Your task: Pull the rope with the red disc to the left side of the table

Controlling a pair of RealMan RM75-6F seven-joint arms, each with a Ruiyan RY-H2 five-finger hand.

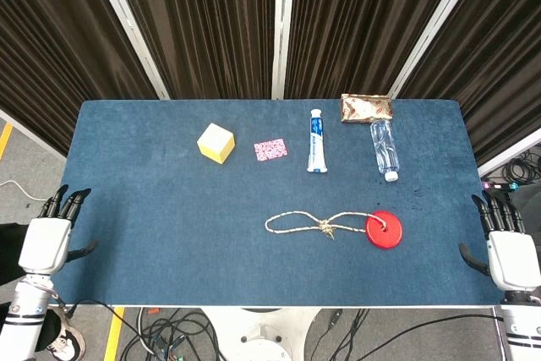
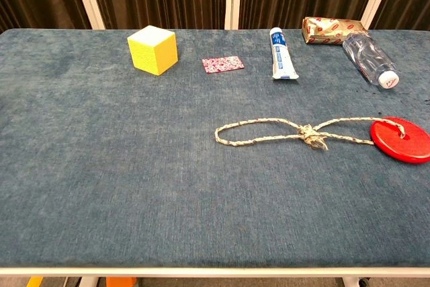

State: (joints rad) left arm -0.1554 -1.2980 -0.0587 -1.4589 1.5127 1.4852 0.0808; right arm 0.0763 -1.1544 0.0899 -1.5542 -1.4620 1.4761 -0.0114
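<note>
A pale rope lies in a knotted loop on the blue table, right of centre about midway from front to back. Its right end is tied to a flat red disc. In the head view my left hand hangs off the table's left edge, fingers apart, holding nothing. Off the right edge, my right hand is likewise empty with fingers spread. Both hands are far from the rope. The chest view shows neither hand.
Along the back of the table lie a yellow cube, a small pink patterned card, a toothpaste tube, a clear bottle and a brown packet.
</note>
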